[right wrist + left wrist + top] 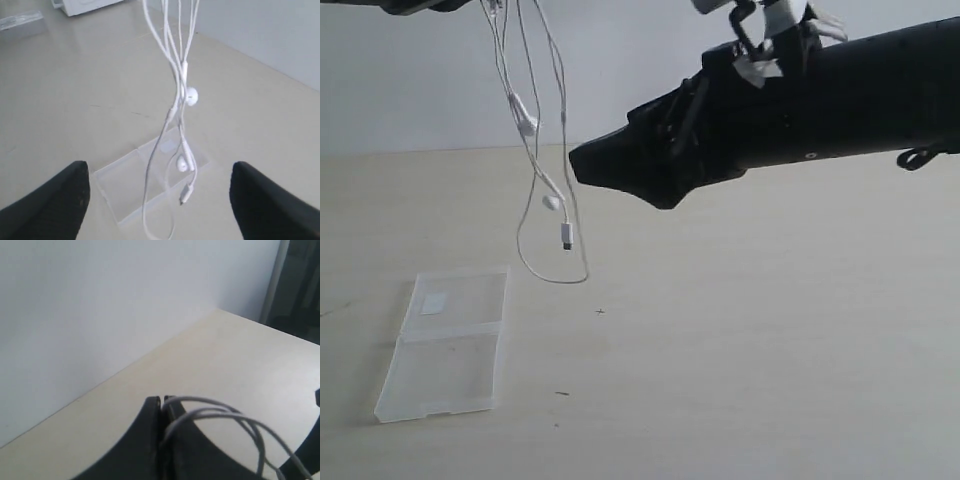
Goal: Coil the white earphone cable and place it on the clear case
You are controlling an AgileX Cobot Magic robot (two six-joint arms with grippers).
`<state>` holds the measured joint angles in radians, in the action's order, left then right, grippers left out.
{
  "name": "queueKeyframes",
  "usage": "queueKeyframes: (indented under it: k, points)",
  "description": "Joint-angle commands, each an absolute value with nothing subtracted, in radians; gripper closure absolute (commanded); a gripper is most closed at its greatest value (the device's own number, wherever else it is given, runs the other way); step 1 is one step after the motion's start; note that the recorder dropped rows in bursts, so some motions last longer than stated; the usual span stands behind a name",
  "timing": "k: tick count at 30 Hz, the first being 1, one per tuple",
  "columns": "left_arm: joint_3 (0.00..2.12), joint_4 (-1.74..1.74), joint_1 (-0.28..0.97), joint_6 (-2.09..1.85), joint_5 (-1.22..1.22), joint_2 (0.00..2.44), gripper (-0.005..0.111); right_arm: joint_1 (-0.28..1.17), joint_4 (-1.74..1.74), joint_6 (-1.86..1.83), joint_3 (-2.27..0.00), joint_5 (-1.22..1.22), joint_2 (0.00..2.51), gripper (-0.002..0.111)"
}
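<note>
The white earphone cable (533,150) hangs in loose loops from the top left of the exterior view, with two earbuds and the plug (567,237) dangling above the table. My left gripper (161,401) is shut on the cable (235,418), strands arching out of its jaws; its tips are out of the exterior frame. The clear case (448,342) lies open and flat on the table at lower left, sticker on its far half. My right gripper (588,163) hovers just right of the hanging cable, open, apart from it. Its wrist view shows the cable (177,107) dangling over the case (130,182).
The beige table (750,340) meets a white wall behind. A white box (85,5) and a grey block (20,22) show at the far side in the right wrist view. A dark upright (300,285) stands by the table corner.
</note>
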<state>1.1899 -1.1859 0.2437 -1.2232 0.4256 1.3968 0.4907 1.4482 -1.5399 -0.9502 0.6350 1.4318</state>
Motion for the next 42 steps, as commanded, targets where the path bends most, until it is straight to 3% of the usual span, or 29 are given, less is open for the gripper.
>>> queueKeyframes:
  k: [1,11,42]
  points:
    - [1.188,-1.183,0.321,-1.219,0.252,1.392,0.107,0.566,1.488,-1.543,-0.948,0.404,1.447,0.034]
    - [1.134,-1.188,0.439,-1.225,-0.066,1.392,0.107,0.652,1.558,-1.543,-0.961,0.207,1.489,0.034]
    - [1.129,-1.189,0.439,-1.173,-0.079,1.423,0.107,0.652,1.638,-1.541,-1.137,0.293,1.658,0.034]
